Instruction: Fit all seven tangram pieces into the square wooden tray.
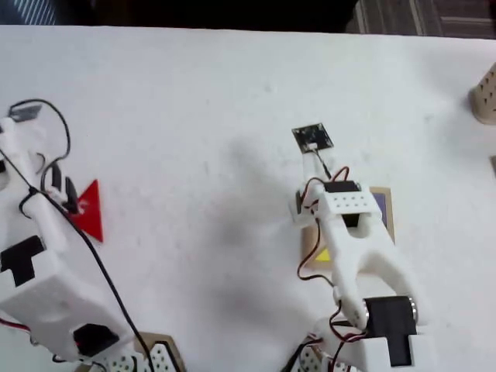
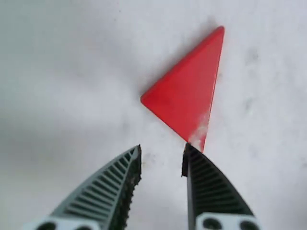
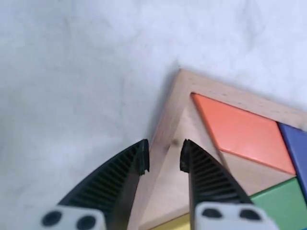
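Ribbed grey fingers (image 2: 117, 189) of the left gripper (image 2: 162, 151) fill the foreground of the left wrist view, spread apart with bare white table (image 2: 57, 72) between them. Just past their tips lies the red triangle (image 2: 187, 91), flat on the table; its sharpest corner sits right beside one fingertip, and I cannot tell whether the two touch. From the high view, the same red triangle (image 1: 89, 209) lies at the table's left side, close against the left arm and well apart from the square wooden tray (image 1: 386, 203).

Over on the right wrist view, the right gripper (image 3: 164, 152) also has its fingers (image 3: 206, 187) apart, clamped on nothing. They straddle one side of the wooden tray (image 3: 230, 92) near its corner: one finger over the table outside the rim, the other over the tray's inside. Within the tray lie an orange piece (image 3: 240, 129), a blue piece (image 3: 298, 148), a green piece (image 3: 283, 203) and a sliver of a yellow piece (image 3: 172, 224), with a triangular patch of bare wood between the orange piece and the rim. Seen from above, the right arm covers most of the tray, leaving some yellow (image 1: 323, 254) and blue (image 1: 380, 203) showing
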